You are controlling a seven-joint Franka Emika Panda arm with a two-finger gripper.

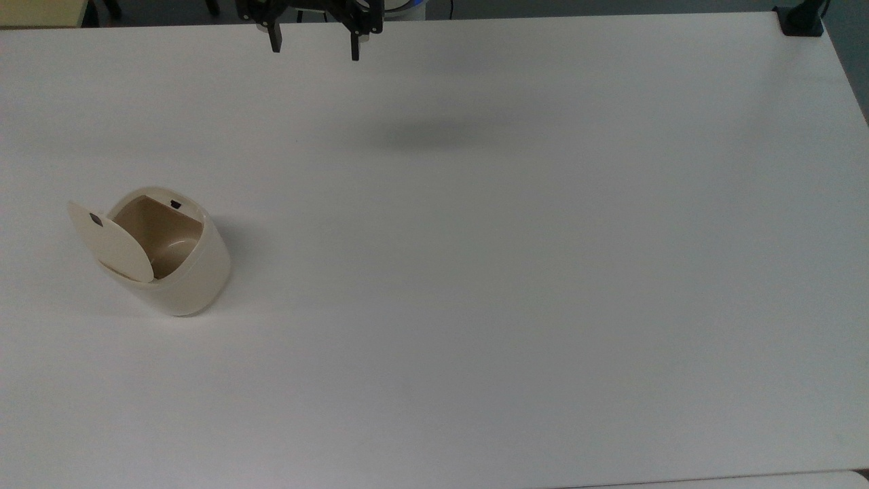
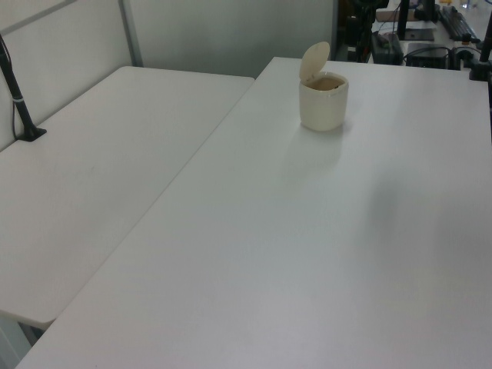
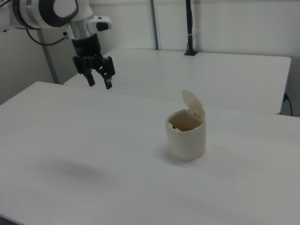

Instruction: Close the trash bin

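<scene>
Gripper (image 1: 313, 49), jaws spread apart and holding nothing, hanging above the far edge of the white table (image 1: 516, 272) in the top view, with the trash bin (image 1: 166, 261) standing well apart from the jaws toward the top view's lower left, its lid (image 1: 111, 242) tipped up and open.

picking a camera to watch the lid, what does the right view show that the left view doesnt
Clear in the right view, only dark and dim in the left: the tool, open and raised above the table, well apart from the trash bin. Both: a second white table alongside, with a black clamp post, and the bin standing upright with its lid swung up.
</scene>
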